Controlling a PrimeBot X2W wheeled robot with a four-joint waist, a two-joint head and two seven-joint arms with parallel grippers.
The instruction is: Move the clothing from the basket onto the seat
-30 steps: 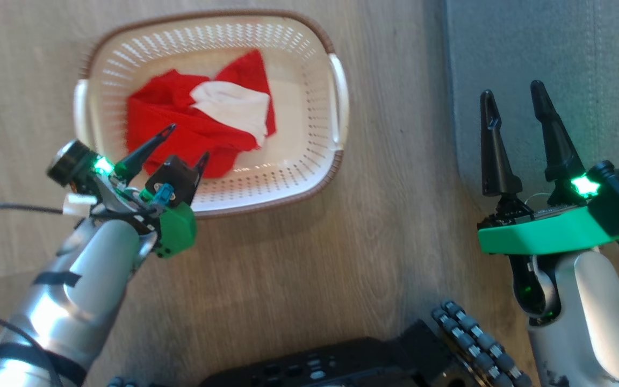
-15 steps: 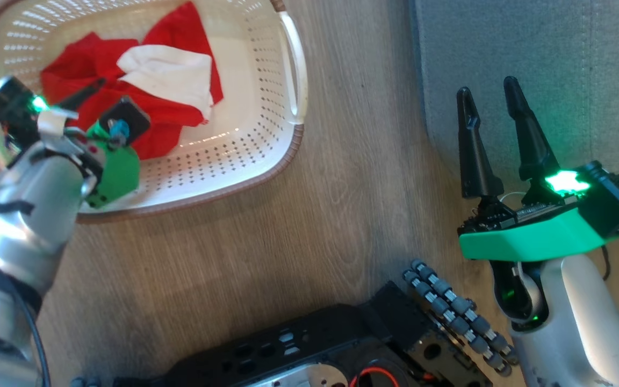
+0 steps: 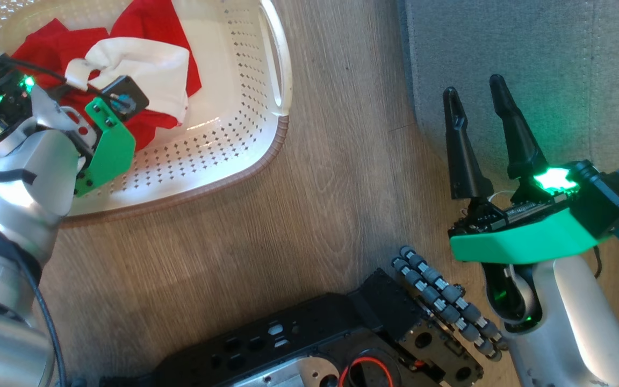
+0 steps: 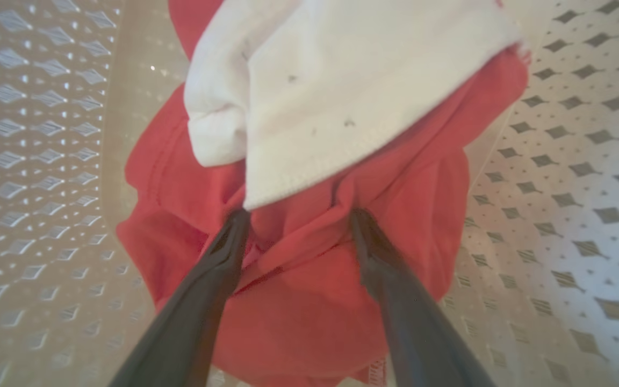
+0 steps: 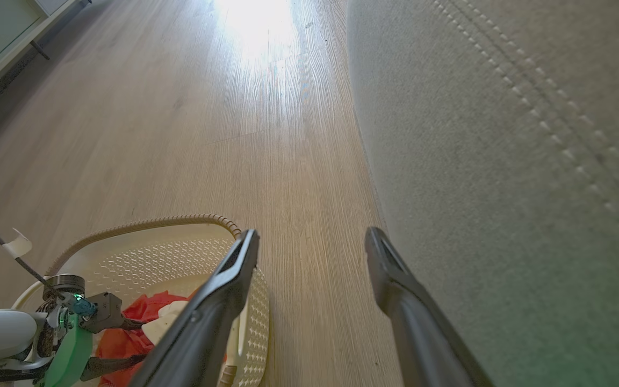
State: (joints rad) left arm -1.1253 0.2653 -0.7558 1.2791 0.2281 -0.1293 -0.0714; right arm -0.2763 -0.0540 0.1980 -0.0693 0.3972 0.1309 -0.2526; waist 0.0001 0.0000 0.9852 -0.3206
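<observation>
Dropped further into the basket (image 3: pixel 266 161) than a second ago: left gripper (image 4: pixel 299 215), then over the near rim, now with both fingertips pressed into the clothing (image 4: pixel 309 279). Tilted as well, the head camera, sliding the whole scene toward 9 o'clock.

Clothing bunched on the basket bottom, red, with a white panel (image 4: pixel 342 80) folded over it toward 12 o'clock in the left wrist view. Left jaws spread wide, straddling a red fold just under the panel's hem; touching fabric, clamping nothing.

Around the pile, cream perforated walls. Brown rim and a white handle (image 3: pixel 274 64) at 3 o'clock of the pile in the head view. Basket standing on a wood floor (image 3: pixel 342 188).

Seat (image 3: pixel 530 54) at 3 o'clock of the basket, apart from it, with a strip of floor between; grey, with pale stitching (image 5: pixel 530 107) running along it in the right wrist view.

Right gripper (image 3: pixel 473 86) at 4 o'clock in the head view, jaws parted wide and gripping nothing, fingertips over the seat's near edge and pointing to 12 o'clock. Black robot base (image 3: pixel 309 349) at 6 o'clock.
</observation>
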